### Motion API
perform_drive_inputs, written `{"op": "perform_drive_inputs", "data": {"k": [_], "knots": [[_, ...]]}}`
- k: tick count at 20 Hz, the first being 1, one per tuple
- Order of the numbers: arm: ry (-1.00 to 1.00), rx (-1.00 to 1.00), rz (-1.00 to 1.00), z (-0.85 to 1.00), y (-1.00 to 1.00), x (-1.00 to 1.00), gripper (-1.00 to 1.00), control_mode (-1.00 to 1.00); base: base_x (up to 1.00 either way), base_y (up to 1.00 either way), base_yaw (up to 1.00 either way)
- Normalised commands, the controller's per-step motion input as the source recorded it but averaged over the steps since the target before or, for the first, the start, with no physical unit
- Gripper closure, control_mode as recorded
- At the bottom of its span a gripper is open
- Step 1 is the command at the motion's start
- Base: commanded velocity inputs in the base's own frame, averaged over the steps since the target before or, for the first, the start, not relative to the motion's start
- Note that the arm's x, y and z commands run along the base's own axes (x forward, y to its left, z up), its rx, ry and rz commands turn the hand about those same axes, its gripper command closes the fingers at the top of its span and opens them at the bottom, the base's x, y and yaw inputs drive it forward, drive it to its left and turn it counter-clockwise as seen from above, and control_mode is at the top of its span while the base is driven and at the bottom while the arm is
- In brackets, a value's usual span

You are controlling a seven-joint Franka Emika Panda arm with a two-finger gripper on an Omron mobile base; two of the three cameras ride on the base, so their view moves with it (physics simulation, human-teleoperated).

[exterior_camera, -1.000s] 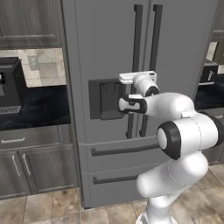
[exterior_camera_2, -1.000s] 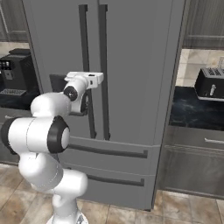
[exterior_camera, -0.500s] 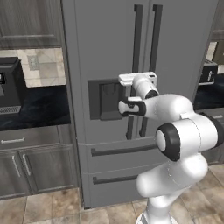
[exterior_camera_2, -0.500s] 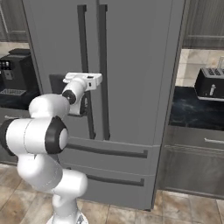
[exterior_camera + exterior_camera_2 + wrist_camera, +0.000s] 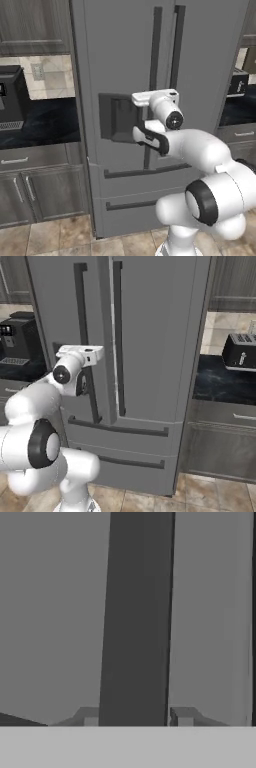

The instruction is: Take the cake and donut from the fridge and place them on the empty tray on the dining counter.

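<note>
Fridge (image 5: 125,60) fills the middle of both base views, its left upper door just ajar and the right one shut, so the cake and donut are presumably inside it and cannot be seen; the left door's long dark bar handle (image 5: 136,617) runs up the hand view, with the gripper (image 5: 135,718) set square on it, one fingertip (image 5: 86,716) on each side of the bar; the pads sit close beside the bar, but whether they are clamped on it or merely bracketing it I cannot tell; the hand is placed part-way down the handle, beside the dark dispenser recess (image 5: 116,117), probably because a pull from there would swing the door on its hinge; beyond the fridge, a black coffee machine (image 5: 17,338) stands on the counter to its left and a toaster (image 5: 240,351) on the counter to its right; the job looks barely begun, with the door to be opened further first.
</note>
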Motion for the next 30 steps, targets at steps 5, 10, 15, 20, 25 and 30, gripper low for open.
{"op": "perform_drive_inputs", "data": {"k": [5,10,15,20,25,30], "knots": [[0.05,0.0,0.0,0.49,0.46,-0.99,1.0,-1.0,0.0,0.0,0.0],[0.08,0.0,-0.2,0.26,0.84,-0.59,1.0,-1.0,0.0,0.0,0.0],[0.14,0.0,-0.37,0.2,1.0,-0.32,1.0,-1.0,0.0,0.0,0.0],[0.14,0.0,-0.3,0.18,0.81,-0.35,1.0,-1.0,0.0,0.0,0.0],[0.07,0.0,-0.23,0.04,0.98,-0.27,1.0,-1.0,0.0,0.0,0.0],[-0.05,0.0,-0.06,-0.09,0.84,-0.33,1.0,-1.0,0.0,0.0,0.0]]}}
